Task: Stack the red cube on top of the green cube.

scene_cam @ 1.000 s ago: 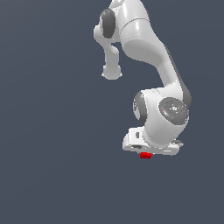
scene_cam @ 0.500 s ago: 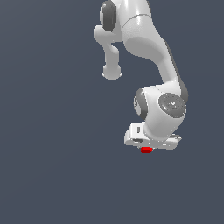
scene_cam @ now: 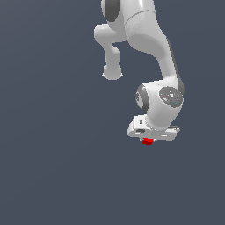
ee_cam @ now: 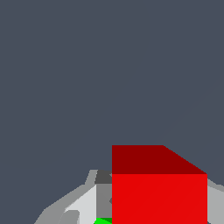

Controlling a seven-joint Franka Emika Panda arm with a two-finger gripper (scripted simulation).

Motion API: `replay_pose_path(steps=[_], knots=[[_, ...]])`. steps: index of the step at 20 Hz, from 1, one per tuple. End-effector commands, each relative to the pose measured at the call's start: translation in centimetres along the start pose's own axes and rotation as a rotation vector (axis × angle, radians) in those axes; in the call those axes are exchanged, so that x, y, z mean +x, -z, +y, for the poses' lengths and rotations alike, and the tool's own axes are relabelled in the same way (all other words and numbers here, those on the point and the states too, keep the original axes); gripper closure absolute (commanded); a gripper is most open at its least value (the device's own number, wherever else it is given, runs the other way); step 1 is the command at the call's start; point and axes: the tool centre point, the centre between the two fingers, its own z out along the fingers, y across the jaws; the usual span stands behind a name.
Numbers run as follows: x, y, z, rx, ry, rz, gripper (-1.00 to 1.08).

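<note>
In the exterior view my gripper (scene_cam: pixel 148 139) hangs under the white wrist, with the tiny red cube (scene_cam: pixel 147 142) showing just beneath it. In the wrist view the red cube (ee_cam: pixel 159 188) fills the space between my grey fingers (ee_cam: pixel 81 203), so the gripper (ee_cam: pixel 148 205) is shut on it. A thin sliver of the green cube (ee_cam: pixel 103 221) shows at the picture's edge beside the red cube, further from the camera. The green cube is hidden in the exterior view.
The plain dark grey floor (scene_cam: pixel 52 167) spreads all around. The white arm (scene_cam: pixel 149 39) rises above the gripper in the exterior view. Nothing else shows.
The gripper and the red cube have moved steadily upward and slightly to the right in the exterior view. The cube has stayed in the gripper.
</note>
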Motion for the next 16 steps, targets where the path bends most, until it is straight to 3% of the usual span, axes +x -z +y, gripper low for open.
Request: replay_pose_path(steps=[1, 9, 16], knots=[[-1.5, -0.5, -0.4, 0.0, 0.0, 0.001, 1.08], [-6.1, -2.1, -1.6, 0.0, 0.001, 0.0, 1.08], [-8.5, -2.9, -2.3, 0.0, 0.001, 0.0, 1.08]])
